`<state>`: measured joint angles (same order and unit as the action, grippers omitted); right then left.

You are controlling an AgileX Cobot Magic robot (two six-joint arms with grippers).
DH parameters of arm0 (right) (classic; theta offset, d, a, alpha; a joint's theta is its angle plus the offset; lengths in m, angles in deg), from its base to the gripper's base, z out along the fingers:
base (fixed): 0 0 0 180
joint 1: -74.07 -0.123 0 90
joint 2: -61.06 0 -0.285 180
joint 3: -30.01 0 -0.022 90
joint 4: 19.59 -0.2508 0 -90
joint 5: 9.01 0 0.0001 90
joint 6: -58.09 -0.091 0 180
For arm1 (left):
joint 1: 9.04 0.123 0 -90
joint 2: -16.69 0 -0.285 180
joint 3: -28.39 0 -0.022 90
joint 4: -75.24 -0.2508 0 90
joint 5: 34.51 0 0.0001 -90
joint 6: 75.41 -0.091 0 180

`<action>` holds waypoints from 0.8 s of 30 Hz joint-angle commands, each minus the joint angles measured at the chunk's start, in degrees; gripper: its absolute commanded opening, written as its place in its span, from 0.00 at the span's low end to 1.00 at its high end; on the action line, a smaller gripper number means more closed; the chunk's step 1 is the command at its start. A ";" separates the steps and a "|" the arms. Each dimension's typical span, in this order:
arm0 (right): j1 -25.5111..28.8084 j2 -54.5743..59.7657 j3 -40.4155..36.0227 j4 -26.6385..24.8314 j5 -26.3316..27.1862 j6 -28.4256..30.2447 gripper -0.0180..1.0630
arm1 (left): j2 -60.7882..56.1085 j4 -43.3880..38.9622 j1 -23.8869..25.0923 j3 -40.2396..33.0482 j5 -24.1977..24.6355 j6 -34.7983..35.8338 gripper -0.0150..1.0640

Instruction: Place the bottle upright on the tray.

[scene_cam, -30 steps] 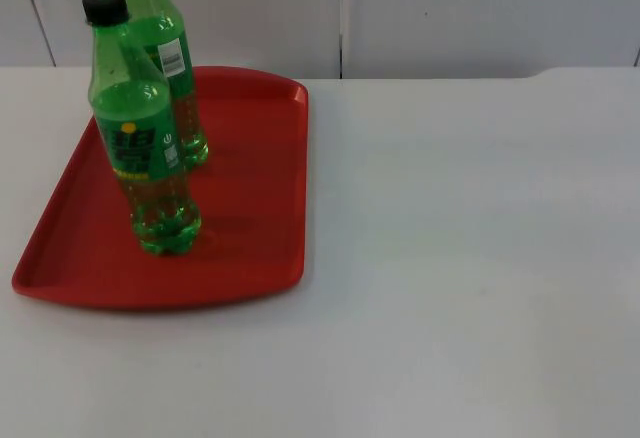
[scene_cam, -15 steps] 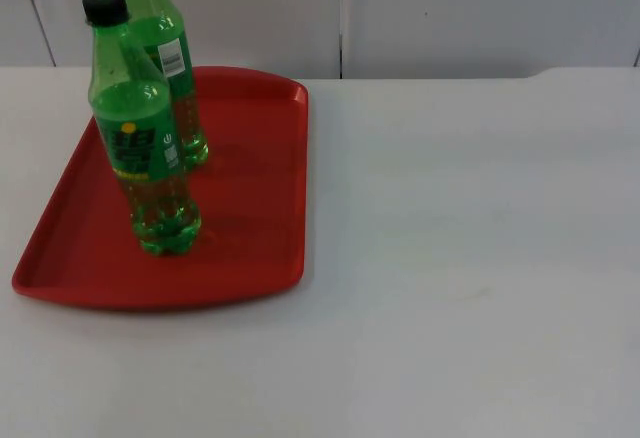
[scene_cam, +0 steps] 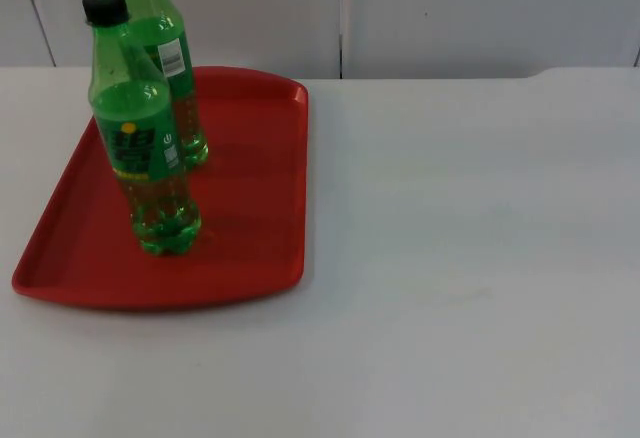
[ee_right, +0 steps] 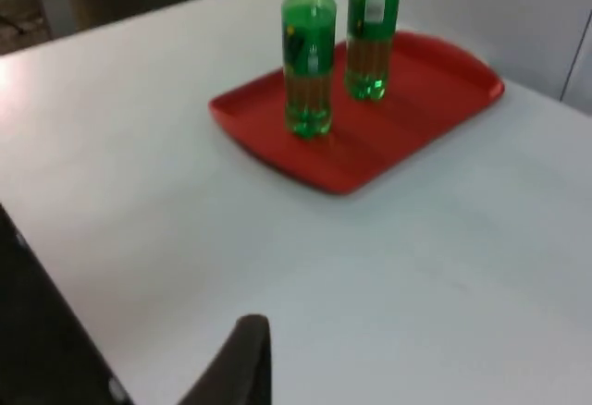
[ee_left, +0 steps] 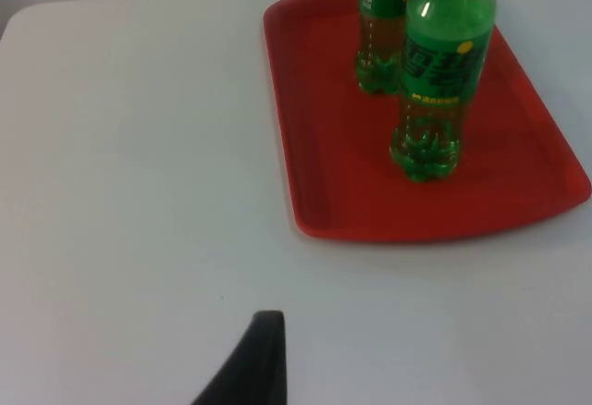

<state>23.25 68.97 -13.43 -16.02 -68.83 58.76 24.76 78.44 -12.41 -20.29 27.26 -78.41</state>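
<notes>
Two green plastic bottles stand upright on the red tray (scene_cam: pixel 250 178) at the table's left. The nearer bottle (scene_cam: pixel 150 148) has a black cap and a green and yellow label. The rear bottle (scene_cam: pixel 170 58) stands close behind it, with a white label patch. From the left wrist, the same tray (ee_left: pixel 342 146) carries the nearer bottle (ee_left: pixel 442 63) and the rear one (ee_left: pixel 379 17). My left gripper (ee_left: pixel 250 368) waits over bare table, well clear of the tray. My right gripper (ee_right: pixel 236 363) is moving, far off, facing the tray (ee_right: pixel 407 100) and both bottles (ee_right: pixel 308 44).
White table top (scene_cam: pixel 470 258) stretches right of the tray and toward the front. The grey partition wall (scene_cam: pixel 450 8) closes the back. A dark table edge (ee_right: pixel 37 331) appears in the right wrist view.
</notes>
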 commanded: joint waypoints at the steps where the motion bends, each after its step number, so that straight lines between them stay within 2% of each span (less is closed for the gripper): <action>1: -0.27 -0.12 -2.12 -0.23 -0.22 -0.21 0.99 | -0.28 0.14 0.02 -0.18 -0.14 0.35 0.99; 5: -0.27 -0.12 -4.39 -0.65 -2.01 -0.35 0.99 | -0.28 0.14 0.02 -0.18 -0.14 0.35 0.99; 24: -0.27 -0.12 -4.39 -0.65 -2.01 -0.35 0.99 | -0.28 0.14 0.02 -0.18 -0.14 0.35 0.99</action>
<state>23.25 68.97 -17.77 -16.52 -70.91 58.09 24.76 78.44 -12.41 -20.29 27.26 -78.41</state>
